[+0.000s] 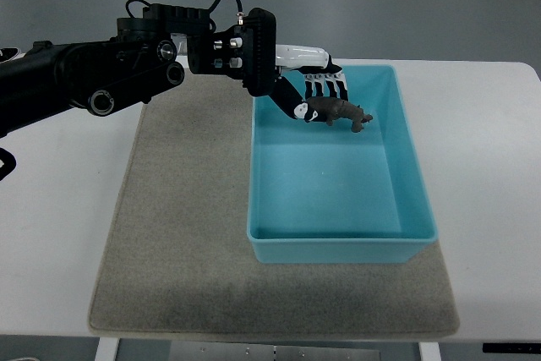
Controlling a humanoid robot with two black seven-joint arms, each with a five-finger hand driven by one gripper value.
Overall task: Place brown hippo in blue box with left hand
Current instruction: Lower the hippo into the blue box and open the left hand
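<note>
Matting, a grey felt sheet (186, 243), lies flat on the white tabletop (490, 175) and reaches almost to the near edge. On the right part of that sheet sits the blue box (338, 247), open at the top, with its near wall closest to us and nothing lying on the part of its floor that shows. Further back, over the far left corner of the box, hangs the left hand (308, 90), on a black arm that comes in from the left edge of the tabletop. Its fingers (325, 84) are curled round the brown hippo (338, 112), and the toy sticks out to the right of them, with its head pointing toward the right wall. The hippo looks to be inside the line of the box walls and above the floor, but how high up it is cannot be told from here. The step now is lowering the hippo into the box, I think. To do it well, the hand should go down a little so the toy has only a short drop, stay away from the far wall and the left wall, then open the fingers slowly and lift straight up. The right hand is not seen.
</note>
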